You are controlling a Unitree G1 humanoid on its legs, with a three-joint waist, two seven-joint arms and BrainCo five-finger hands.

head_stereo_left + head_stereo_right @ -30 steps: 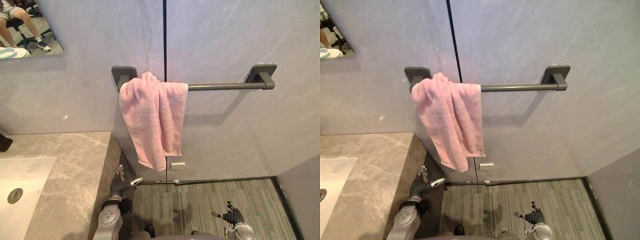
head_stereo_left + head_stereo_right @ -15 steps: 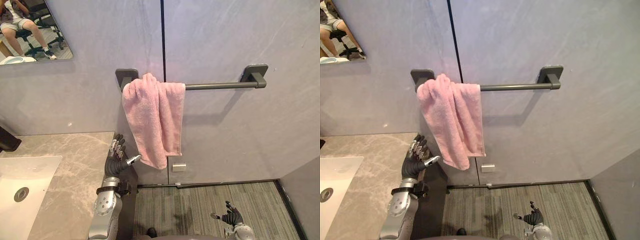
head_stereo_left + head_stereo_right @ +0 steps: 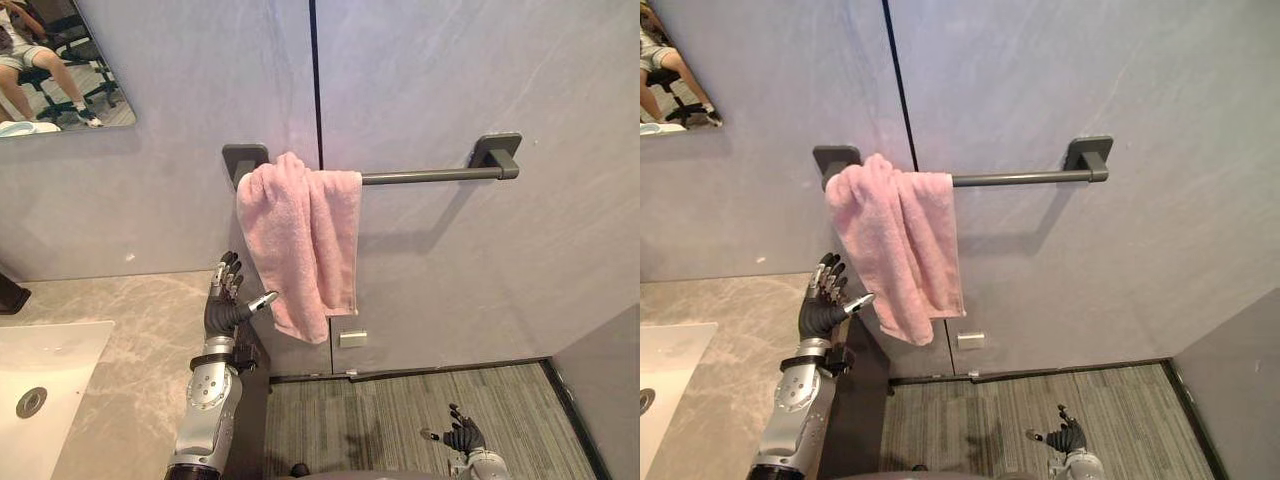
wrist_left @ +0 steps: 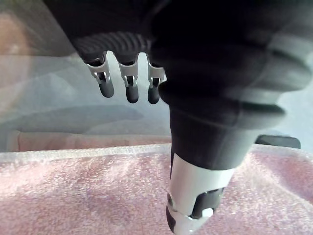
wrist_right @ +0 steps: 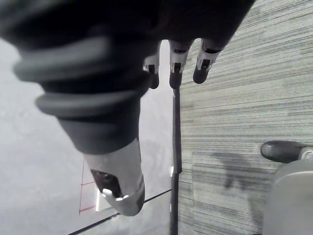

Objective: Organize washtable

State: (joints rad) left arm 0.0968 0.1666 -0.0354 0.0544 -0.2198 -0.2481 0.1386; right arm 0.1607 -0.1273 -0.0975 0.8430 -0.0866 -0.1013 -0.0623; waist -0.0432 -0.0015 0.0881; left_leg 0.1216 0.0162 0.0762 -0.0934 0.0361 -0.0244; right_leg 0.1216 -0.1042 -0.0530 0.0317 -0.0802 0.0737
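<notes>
A pink towel (image 3: 302,240) hangs bunched over the left end of a dark grey wall rail (image 3: 430,176). My left hand (image 3: 226,302) is raised beside the towel's lower left edge, open, fingers straight up and thumb pointing toward the cloth, just short of it. In the left wrist view the towel (image 4: 98,196) lies close past the thumb (image 4: 191,205). My right hand (image 3: 462,438) hangs low over the floor at the bottom right, open and holding nothing.
A marble counter (image 3: 130,340) with a white sink (image 3: 40,380) lies at the left; its dark side panel drops to the striped carpet (image 3: 400,410). A mirror (image 3: 60,60) at the top left reflects a seated person. A small wall plate (image 3: 353,339) sits below the towel.
My left hand has risen from beside the counter's edge up to the towel's lower left edge. The camera has shifted a little. The right hand stays low.
</notes>
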